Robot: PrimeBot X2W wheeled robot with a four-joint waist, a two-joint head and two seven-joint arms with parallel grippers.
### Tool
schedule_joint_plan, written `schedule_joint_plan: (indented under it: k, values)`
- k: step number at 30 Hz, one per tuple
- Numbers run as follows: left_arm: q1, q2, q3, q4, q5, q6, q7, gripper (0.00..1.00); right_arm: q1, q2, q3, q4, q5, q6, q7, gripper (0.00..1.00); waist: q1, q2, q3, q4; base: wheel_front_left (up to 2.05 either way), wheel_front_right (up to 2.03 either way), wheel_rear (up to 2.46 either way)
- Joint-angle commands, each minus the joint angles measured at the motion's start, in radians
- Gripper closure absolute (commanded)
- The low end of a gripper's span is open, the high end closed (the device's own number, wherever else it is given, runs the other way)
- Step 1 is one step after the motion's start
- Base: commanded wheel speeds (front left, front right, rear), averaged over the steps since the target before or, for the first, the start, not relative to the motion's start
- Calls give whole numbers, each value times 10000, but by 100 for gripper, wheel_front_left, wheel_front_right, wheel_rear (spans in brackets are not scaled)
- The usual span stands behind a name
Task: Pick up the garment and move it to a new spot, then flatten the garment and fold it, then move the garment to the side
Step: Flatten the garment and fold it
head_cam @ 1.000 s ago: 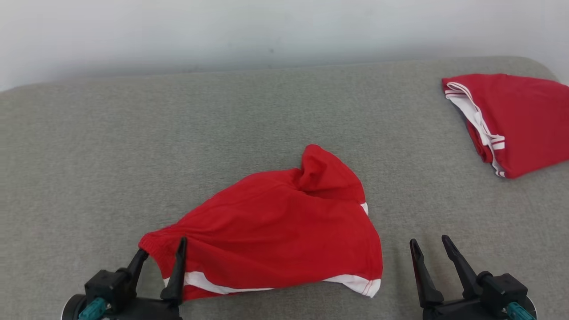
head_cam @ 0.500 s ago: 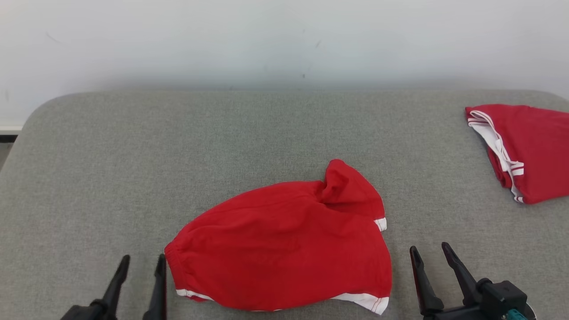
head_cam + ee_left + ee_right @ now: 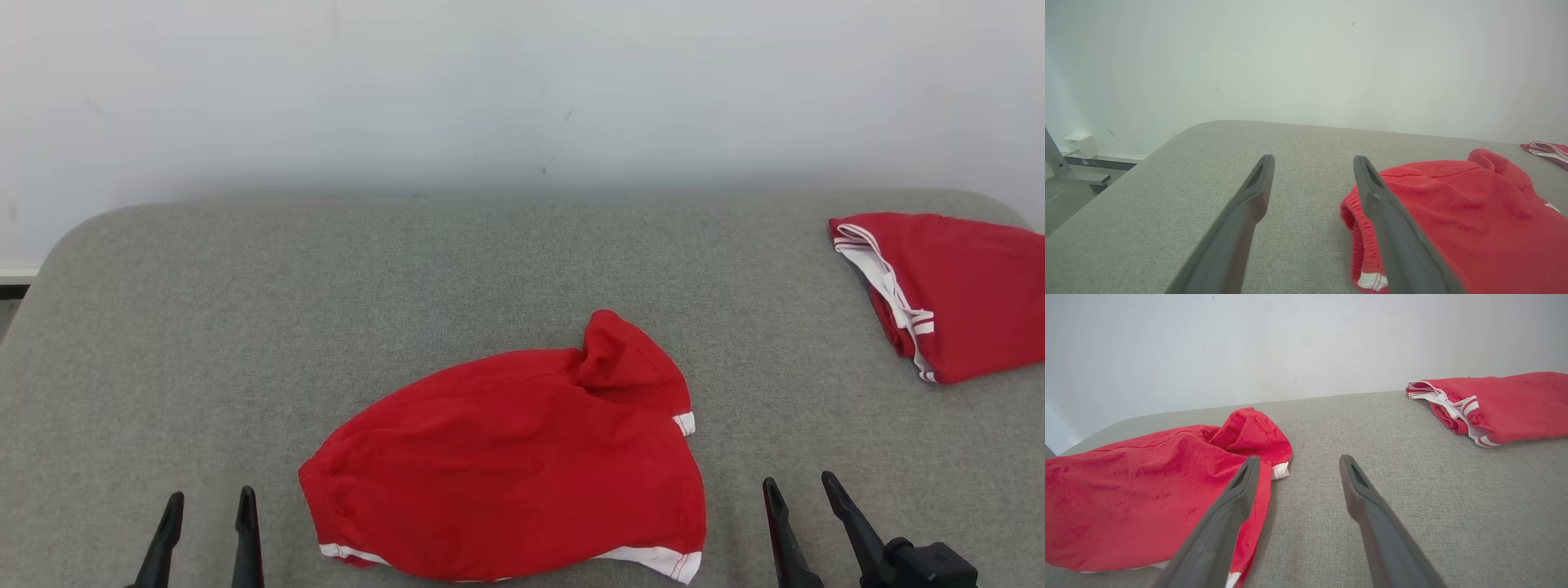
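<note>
Garment [image 3: 506, 465], red with white trim, lies rumpled on the grey worktop [image 3: 245, 327] in the lower middle of the head view, and neither pincer grips it.

Its gathered waistband sits at the lower left of the heap. A white-edged hem runs along the bottom, and one bunched fold stands up at the upper right. The left pincer [image 3: 209, 496] rises from the bottom left corner of the frame with its two dark fingers spread and nothing between them, near the waistband but apart from it. The right pincer [image 3: 798, 482] stands at the bottom right, also released and empty, just beside the hem corner. A second red garment [image 3: 955, 294] with white stripes lies at the right edge of the frame, well apart from the first. A pale wall [image 3: 490, 82] fills the top.
</note>
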Motion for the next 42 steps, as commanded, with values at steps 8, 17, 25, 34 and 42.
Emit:
schedule_joint_plan:
  k: [8, 17, 25, 34, 42]
  values:
    - [260, -42, -75, 164, 364, -99, 1, 0, 292, -35, 46, -248, -109, -28, -13, 0, 0, 0, -201, -44, 0, 0, 0]
    - [203, 254, -439, 128, 239, -141, 1, 0, 406, -95, 50, -429, -131, -28, -13, 0, 0, 0, -265, -13, 0, 0, 0]
    - [131, 357, -497, 65, 202, -127, 1, 0, 449, -57, 87, -500, -165, -28, -13, 0, 0, 0, -282, 34, 0, 0, 0]
    - [98, 965, -1677, 1076, -19, -129, 1, 0, 229, -22, 735, 338, -57, -28, 9, 0, 0, 0, -27, 13, 0, 0, 0]
    - [-661, 1448, -2654, 2517, -505, -130, 1, 0, -283, 235, 1666, 1639, 86, -28, 12, 0, 0, 0, 404, -21, 0, 0, 0]
